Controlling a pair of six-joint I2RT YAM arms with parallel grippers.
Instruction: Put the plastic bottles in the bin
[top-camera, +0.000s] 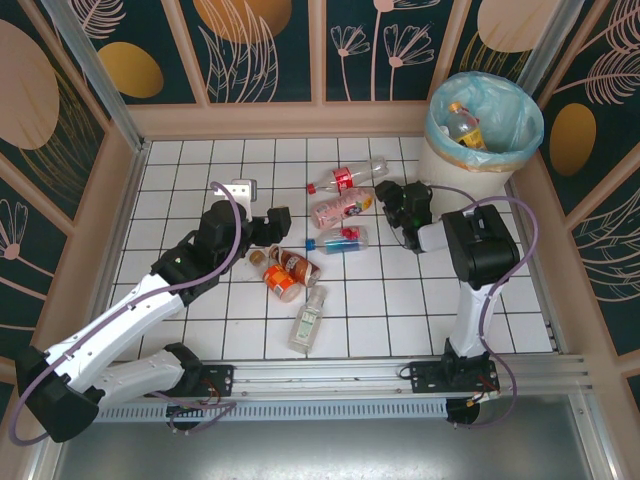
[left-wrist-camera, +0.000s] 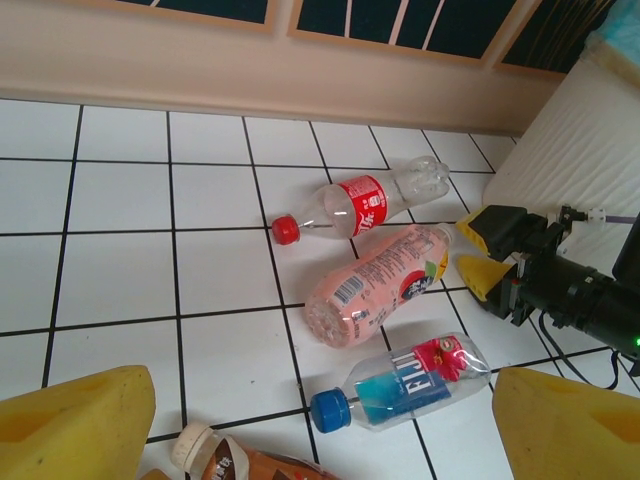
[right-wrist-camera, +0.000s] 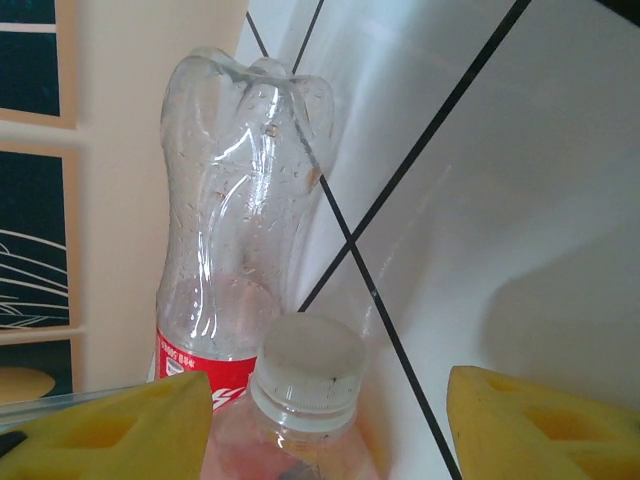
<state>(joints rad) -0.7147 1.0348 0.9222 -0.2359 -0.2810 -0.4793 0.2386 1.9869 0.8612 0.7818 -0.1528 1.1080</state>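
Observation:
Several plastic bottles lie on the white tiled floor: a clear one with a red label (top-camera: 345, 178) (left-wrist-camera: 360, 205) (right-wrist-camera: 240, 220), a pink one (top-camera: 340, 208) (left-wrist-camera: 375, 285), a clear blue-capped one (top-camera: 343, 240) (left-wrist-camera: 420, 385), orange-brown ones (top-camera: 285, 270) (left-wrist-camera: 240, 462) and a clear one (top-camera: 308, 320) nearer the arms. The cream bin (top-camera: 470, 172) with its teal liner stands at the back right and has bottles (top-camera: 465, 125) in it. My right gripper (top-camera: 380, 196) (right-wrist-camera: 325, 430) is open, its yellow fingers either side of the pink bottle's white cap (right-wrist-camera: 308, 372). My left gripper (top-camera: 282, 230) (left-wrist-camera: 320, 440) hangs open well above the floor.
A wooden rim and patterned panels wall in the floor on three sides. A small white box (top-camera: 240, 188) sits on the left arm. The bin's ribbed wall (left-wrist-camera: 580, 150) rises close behind the right gripper (left-wrist-camera: 478, 250). Bare tiles lie at the left and front right.

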